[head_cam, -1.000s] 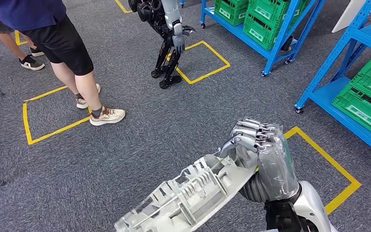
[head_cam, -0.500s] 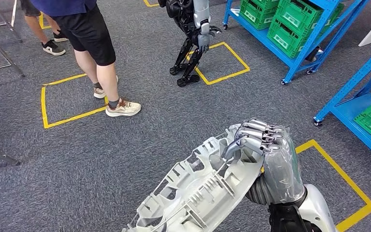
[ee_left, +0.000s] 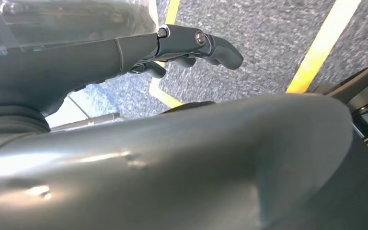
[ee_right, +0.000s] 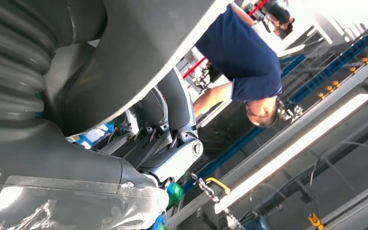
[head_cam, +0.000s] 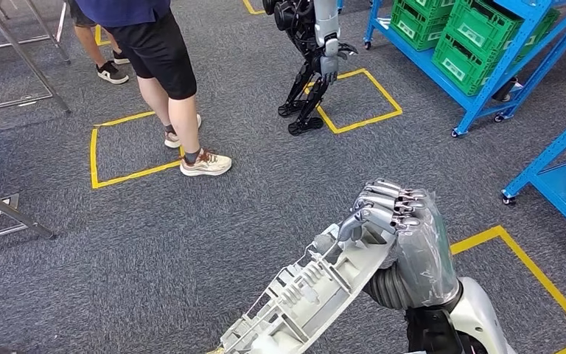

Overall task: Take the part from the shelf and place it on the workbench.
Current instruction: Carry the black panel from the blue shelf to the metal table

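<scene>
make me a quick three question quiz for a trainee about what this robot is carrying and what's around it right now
1. True or false: the right hand grips the grey part.
2. What colour are the crates on the blue shelf? A red, B green, C black.
3. What marks squares on the carpet?

Key: 1 true. 2 B. 3 yellow tape.

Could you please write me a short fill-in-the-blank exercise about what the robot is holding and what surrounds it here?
1. The right hand grips a long silver ____.
2. The crates on the blue shelf are ____.
3. The squares taped on the carpet are ____.
4. A second robot stands beside a ____ in black shorts.

Missing words: part; green; yellow; person
</scene>
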Robot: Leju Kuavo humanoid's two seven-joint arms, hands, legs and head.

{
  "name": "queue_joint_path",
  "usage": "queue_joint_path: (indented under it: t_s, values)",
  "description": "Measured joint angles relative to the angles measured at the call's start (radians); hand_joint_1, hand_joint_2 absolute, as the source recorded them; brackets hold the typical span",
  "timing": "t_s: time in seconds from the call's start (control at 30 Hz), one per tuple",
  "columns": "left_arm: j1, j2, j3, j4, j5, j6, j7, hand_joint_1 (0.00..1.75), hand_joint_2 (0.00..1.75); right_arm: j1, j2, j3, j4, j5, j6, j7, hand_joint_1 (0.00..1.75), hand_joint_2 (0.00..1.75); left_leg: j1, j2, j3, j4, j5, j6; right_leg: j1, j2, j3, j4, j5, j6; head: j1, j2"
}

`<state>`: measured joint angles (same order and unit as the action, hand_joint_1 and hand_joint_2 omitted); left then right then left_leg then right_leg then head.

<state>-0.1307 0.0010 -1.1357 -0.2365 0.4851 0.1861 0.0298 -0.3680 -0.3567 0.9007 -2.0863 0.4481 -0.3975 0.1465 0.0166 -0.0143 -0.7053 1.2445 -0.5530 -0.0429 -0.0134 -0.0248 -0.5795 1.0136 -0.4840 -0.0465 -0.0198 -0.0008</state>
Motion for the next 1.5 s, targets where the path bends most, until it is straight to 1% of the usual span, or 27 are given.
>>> queue_joint_path:
  t_s: [0.07, 0.13, 0.2, 0.27, 0.33, 0.4, 0.43, 0.47, 0.5, 0.57, 0.63, 0.73, 0.8, 0.83, 0.9, 0.93, 0.97, 1.0, 1.07, 1.1, 1.17, 1.23, 1.3, 1.33, 1.43, 1.47, 1.5]
  values:
    - [0.0, 0.0, 0.0, 0.0, 0.0, 0.001, 0.0, 0.0, 1.75, 0.0, 0.0, 0.0, 0.0, 0.0, 0.0, 0.0, 1.75, 1.75, -0.001, 0.019, 0.069, -0.133, 0.059, 0.001, 0.001, -0.01, 0.002, 0.006, -0.006, 0.008, -0.003, 0.0]
    - [-0.001, 0.0, 0.0, 0.0, 0.0, 0.001, 0.0, 0.0, 1.75, 0.0, 0.0, 0.0, 0.0, 0.002, 0.0, 0.0, 1.75, 1.75, -0.005, 0.033, 0.112, -0.214, 0.079, 0.013, 0.005, -0.017, 0.001, 0.011, -0.011, 0.019, -0.005, 0.0]
    - [0.001, 0.0, 0.0, 0.0, 0.0, 0.002, 0.0, 0.0, 1.75, 0.001, 0.0, 0.0, 0.0, 0.004, -0.001, 0.0, 1.75, 1.75, -0.009, 0.028, 0.113, -0.223, 0.078, 0.03, 0.006, -0.024, -0.001, 0.01, -0.011, 0.03, -0.003, 0.0]
    - [0.005, 0.001, 0.0, 0.0, 0.0, 0.002, 0.0, 0.0, 1.75, 0.001, 0.0, -0.001, -0.001, 0.006, -0.001, 0.0, 1.75, 1.75, -0.008, 0.02, 0.111, -0.227, 0.082, 0.043, 0.002, -0.016, -0.005, 0.02, -0.023, 0.04, 0.0, 0.0]
    - [0.003, 0.001, 0.0, 0.0, 0.0, 0.002, 0.0, 0.0, 1.75, 0.0, 0.0, -0.001, -0.001, 0.007, -0.002, 0.0, 1.75, 1.75, -0.005, 0.012, 0.112, -0.231, 0.085, 0.053, 0.0, 0.006, -0.038, 0.094, -0.069, 0.046, 0.007, 0.0]
    - [0.0, 0.0, 0.0, 0.0, 0.0, 0.0, 0.001, 0.0, 1.75, 0.0, -0.001, -0.002, 0.0, 0.007, -0.002, 0.001, 1.75, 1.75, -0.009, 0.003, 0.111, -0.231, 0.085, 0.059, 0.0, 0.017, -0.103, 0.229, -0.127, 0.045, 0.016, 0.0]
    - [-0.002, 0.0, 0.0, 0.0, 0.0, -0.001, 0.003, 0.0, 1.75, 0.001, -0.001, -0.002, 0.0, 0.007, -0.002, 0.002, 1.75, 1.75, -0.011, -0.003, 0.111, -0.231, 0.085, 0.06, 0.001, 0.018, -0.13, 0.281, -0.141, 0.043, 0.019, 0.0]
    - [-0.003, 0.0, 0.0, 0.0, 0.0, -0.001, 0.005, 0.0, 1.75, 0.0, -0.001, -0.002, 0.0, 0.006, -0.002, 0.003, 1.75, 1.75, -0.014, -0.01, 0.111, -0.231, 0.085, 0.061, 0.002, 0.019, -0.14, 0.296, -0.133, 0.039, 0.02, 0.0]
    - [-0.004, 0.0, 0.0, 0.0, 0.0, -0.001, 0.007, 0.0, 1.75, 0.0, -0.001, -0.002, 0.001, 0.006, -0.002, 0.004, 1.75, 1.75, -0.016, -0.016, 0.112, -0.23, 0.085, 0.061, 0.004, 0.02, -0.13, 0.269, -0.107, 0.034, 0.021, 0.0]
    - [-0.007, 0.0, 0.0, 0.0, 0.0, -0.001, 0.009, 0.0, 1.75, -0.001, -0.001, -0.003, 0.001, 0.006, -0.002, 0.005, 1.75, 1.75, -0.018, -0.031, 0.114, -0.23, 0.085, 0.06, 0.011, 0.038, -0.07, 0.137, -0.036, 0.017, 0.022, 0.0]
    - [-0.011, -0.002, 0.0, -0.001, 0.0, -0.002, 0.01, 0.0, 1.75, -0.004, -0.001, -0.006, 0.001, 0.005, -0.003, 0.005, 1.75, 1.75, -0.018, -0.042, 0.11, -0.229, 0.087, 0.056, 0.017, 0.058, -0.022, 0.031, 0.0, 0.006, 0.022, 0.0]
    - [-0.012, -0.004, 0.0, -0.001, 0.0, -0.003, 0.015, 0.0, 1.75, -0.008, -0.001, -0.011, 0.0, 0.003, -0.005, 0.005, 1.75, 1.75, -0.013, -0.054, 0.103, -0.232, 0.092, 0.041, 0.02, 0.054, -0.012, 0.001, 0.005, 0.003, 0.023, 0.0]
    - [-0.012, -0.004, 0.0, -0.001, 0.0, -0.003, 0.017, 0.0, 1.75, -0.012, -0.001, -0.014, 0.001, 0.001, -0.006, 0.006, 1.75, 1.75, -0.014, -0.042, 0.094, -0.212, 0.075, 0.031, 0.015, 0.041, -0.001, -0.017, 0.012, -0.001, 0.02, 0.0]
    - [-0.014, -0.003, 0.0, -0.001, 0.0, -0.003, 0.018, 0.0, 1.75, -0.015, -0.001, -0.016, 0.001, 0.001, -0.006, 0.006, 1.75, 1.75, -0.014, -0.03, 0.078, -0.176, 0.053, 0.026, 0.012, 0.033, 0.005, -0.023, 0.015, -0.003, 0.017, 0.0]
    - [-0.017, -0.003, 0.0, -0.001, 0.0, -0.003, 0.018, 0.0, 1.75, -0.018, -0.001, -0.018, 0.001, 0.0, -0.006, 0.007, 1.75, 1.75, -0.01, -0.011, 0.024, -0.055, -0.005, 0.016, 0.012, 0.018, 0.009, -0.024, 0.013, -0.006, 0.01, 0.0]
    - [-0.018, -0.003, 0.0, -0.001, 0.0, -0.003, 0.018, 0.0, 1.75, -0.019, -0.001, -0.019, 0.001, 0.0, -0.006, 0.007, 1.75, 1.75, -0.006, -0.008, -0.003, 0.0, -0.024, 0.011, 0.012, 0.01, 0.01, -0.023, 0.012, -0.006, 0.008, 0.0]
    - [-0.018, -0.003, 0.0, -0.001, 0.0, -0.004, 0.018, 0.0, 1.75, -0.019, -0.002, -0.019, 0.002, 0.0, -0.006, 0.007, 1.75, 1.75, -0.003, -0.005, -0.016, 0.027, -0.025, 0.007, 0.012, 0.002, 0.01, -0.021, 0.01, -0.005, 0.006, 0.0]
    - [-0.017, -0.002, 0.0, -0.001, 0.0, -0.005, 0.018, 0.0, 1.75, -0.019, -0.001, -0.019, 0.002, -0.001, -0.006, 0.007, 1.75, 1.75, 0.0, -0.003, -0.012, 0.017, -0.009, 0.003, 0.01, -0.004, 0.01, -0.019, 0.008, -0.002, 0.006, 0.0]
    - [-0.016, -0.001, 0.0, -0.001, 0.0, -0.005, 0.018, 0.0, 1.75, -0.019, -0.001, -0.019, 0.002, -0.002, -0.007, 0.007, 1.75, 1.75, 0.006, 0.017, 0.044, -0.097, 0.053, -0.004, 0.007, -0.015, 0.01, -0.009, -0.001, 0.007, 0.004, 0.0]
    - [-0.017, -0.002, 0.0, -0.001, 0.0, -0.004, 0.018, 0.0, 1.75, -0.02, -0.001, -0.019, 0.002, -0.003, -0.007, 0.007, 1.75, 1.75, 0.006, 0.029, 0.074, -0.156, 0.074, -0.004, 0.007, -0.019, 0.009, 0.0, -0.007, 0.014, 0.001, 0.0]
    - [-0.018, -0.003, 0.0, -0.002, 0.0, -0.001, 0.017, 0.0, 1.75, -0.02, -0.002, -0.019, 0.001, -0.003, -0.008, 0.007, 1.75, 1.75, 0.001, 0.043, 0.101, -0.21, 0.082, 0.012, 0.011, -0.026, 0.004, 0.011, -0.015, 0.027, 0.0, 0.0]
    - [-0.013, -0.003, 0.0, -0.002, 0.0, 0.001, 0.016, 0.0, 1.75, -0.02, -0.002, -0.02, 0.001, -0.003, -0.009, 0.007, 1.75, 1.75, -0.003, 0.034, 0.098, -0.211, 0.081, 0.034, 0.011, -0.034, 0.002, 0.012, -0.016, 0.036, 0.005, 0.0]
    - [-0.006, -0.002, 0.0, -0.002, 0.0, 0.002, 0.015, 0.0, 1.75, -0.019, -0.002, -0.021, 0.0, 0.0, -0.012, 0.007, 1.75, 1.75, -0.003, 0.024, 0.097, -0.214, 0.084, 0.047, 0.006, -0.024, -0.005, 0.032, -0.036, 0.044, 0.011, 0.0]
    - [-0.005, -0.001, 0.0, -0.002, 0.0, 0.003, 0.014, 0.0, 1.75, -0.017, -0.003, -0.021, 0.0, 0.001, -0.013, 0.007, 1.75, 1.75, -0.002, 0.019, 0.098, -0.215, 0.085, 0.053, 0.004, -0.012, -0.021, 0.069, -0.06, 0.047, 0.014, 0.0]
    - [-0.003, 0.0, 0.0, -0.002, 0.0, 0.003, 0.01, 0.0, 1.75, -0.005, -0.005, -0.022, 0.0, 0.006, -0.016, 0.007, 1.75, 1.75, -0.008, 0.001, 0.097, -0.215, 0.085, 0.063, 0.004, 0.016, -0.112, 0.257, -0.141, 0.045, 0.024, 0.0]
    - [-0.002, 0.0, 0.0, -0.002, 0.0, 0.003, 0.01, 0.0, 1.75, 0.0, -0.005, -0.022, 0.0, 0.008, -0.017, 0.007, 1.75, 1.75, -0.011, -0.007, 0.097, -0.215, 0.085, 0.065, 0.005, 0.018, -0.132, 0.292, -0.144, 0.042, 0.026, 0.0]
    - [0.0, 0.0, 0.0, -0.002, 0.0, 0.003, 0.009, 0.0, 1.75, 0.004, -0.006, -0.022, 0.0, 0.009, -0.017, 0.007, 1.75, 1.75, -0.014, -0.015, 0.098, -0.215, 0.085, 0.066, 0.007, 0.019, -0.135, 0.289, -0.128, 0.036, 0.027, 0.0]
